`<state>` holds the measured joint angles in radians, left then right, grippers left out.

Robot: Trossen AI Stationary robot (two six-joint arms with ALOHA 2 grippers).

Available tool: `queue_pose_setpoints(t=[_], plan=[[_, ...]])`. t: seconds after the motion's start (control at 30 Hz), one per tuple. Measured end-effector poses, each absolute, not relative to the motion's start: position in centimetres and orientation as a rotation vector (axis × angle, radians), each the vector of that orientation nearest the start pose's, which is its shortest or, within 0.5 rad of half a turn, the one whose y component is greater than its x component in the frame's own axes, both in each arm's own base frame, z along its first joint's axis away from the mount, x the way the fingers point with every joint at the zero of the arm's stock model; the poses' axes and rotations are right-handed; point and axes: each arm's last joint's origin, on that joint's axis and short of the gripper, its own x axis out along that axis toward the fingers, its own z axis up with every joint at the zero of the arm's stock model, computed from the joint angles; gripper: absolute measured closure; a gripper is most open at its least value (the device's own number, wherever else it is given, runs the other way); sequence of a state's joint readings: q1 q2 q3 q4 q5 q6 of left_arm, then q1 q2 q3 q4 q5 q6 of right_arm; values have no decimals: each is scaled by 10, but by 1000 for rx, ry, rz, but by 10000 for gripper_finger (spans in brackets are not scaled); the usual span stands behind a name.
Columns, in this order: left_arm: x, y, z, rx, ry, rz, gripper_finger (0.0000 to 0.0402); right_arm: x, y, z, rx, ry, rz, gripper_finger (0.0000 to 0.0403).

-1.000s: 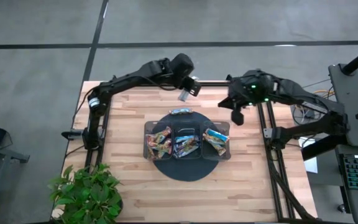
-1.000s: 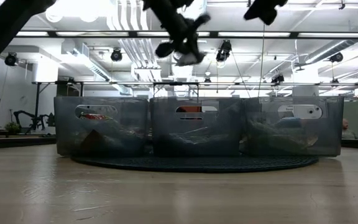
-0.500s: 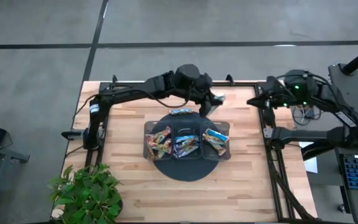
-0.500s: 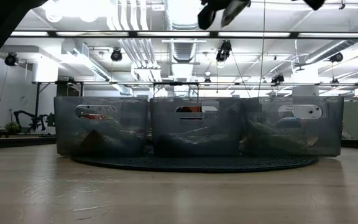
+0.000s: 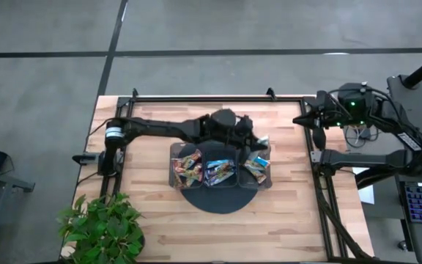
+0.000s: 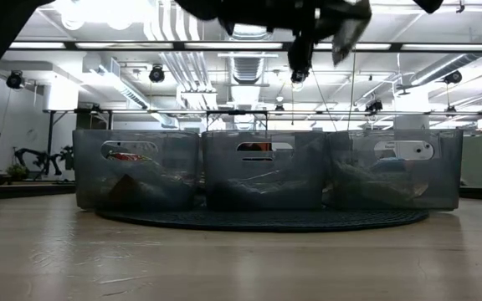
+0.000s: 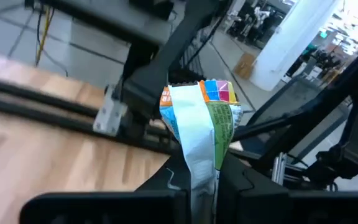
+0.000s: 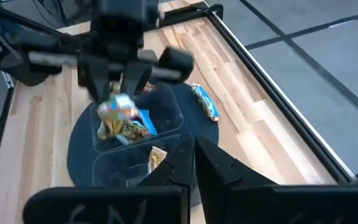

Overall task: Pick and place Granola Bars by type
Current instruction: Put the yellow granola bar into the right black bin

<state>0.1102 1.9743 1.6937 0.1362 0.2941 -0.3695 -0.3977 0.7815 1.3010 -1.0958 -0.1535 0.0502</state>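
My left gripper (image 5: 253, 139) hangs over the right compartment of the dark three-compartment tray (image 5: 173, 158), shut on a light blue granola bar (image 7: 201, 118). In the low view that bar (image 6: 350, 38) shows high above the tray (image 6: 262, 171). Reddish bars (image 5: 187, 167) fill the left compartment, dark blue ones (image 5: 218, 171) the middle, light blue ones (image 5: 253, 169) the right. One more light blue bar (image 8: 205, 102) lies flat at the mat's edge just beyond the tray's far side. My right gripper (image 5: 301, 121) waits shut by the table's far right edge. My left gripper pinches one end of the light blue bar (image 7: 197, 165) between its two fingers. The fingers point almost level toward the table's right edge and lie along the bar. The bar sticks out past the fingertips, lifted clear above the tray's right compartment.
The tray stands on a round black mat (image 5: 218, 199) in the middle of the wooden table. A potted plant (image 5: 105, 227) sits at the near left corner. Black frame rails run along the far and side edges.
My left gripper has carried the bar from the table's far edge toward the right and near side, rising a little, until it hangs over the tray's right compartment. It has tipped from pointing down to almost level. My right gripper has drawn back toward the table's right edge.
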Motion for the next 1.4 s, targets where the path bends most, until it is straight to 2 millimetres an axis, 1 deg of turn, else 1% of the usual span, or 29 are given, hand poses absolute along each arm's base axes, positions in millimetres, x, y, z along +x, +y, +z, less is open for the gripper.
queue_pose_setpoints(t=[0.17, 0.23, 0.33, 0.43, 0.6, 0.9, 1.17, 1.27, 1.4], plan=[[464, 42, 279, -434, 197, -139, 378, 94, -35, 410, 209, 561, -251, 394], [461, 42, 267, -459, 204, -134, 377, 94, -35, 410, 209, 563, -251, 394], [458, 42, 254, -499, 208, -104, 375, 98, -36, 409, 212, 573, -251, 394], [456, 42, 248, -491, 217, -90, 375, 101, -38, 408, 213, 581, -251, 394], [455, 42, 243, -501, 235, -83, 374, 106, -40, 407, 214, 592, -250, 394], [455, 42, 244, -538, 240, -86, 374, 115, -44, 404, 220, 617, -250, 394], [456, 36, 246, -549, 249, -136, 373, 118, -45, 405, 217, 609, -249, 394], [457, 35, 251, -544, 235, -148, 357, 118, -45, 405, 217, 609, -249, 394], [458, 36, 254, -542, 228, -130, 314, 118, -45, 405, 219, 608, -250, 394]])
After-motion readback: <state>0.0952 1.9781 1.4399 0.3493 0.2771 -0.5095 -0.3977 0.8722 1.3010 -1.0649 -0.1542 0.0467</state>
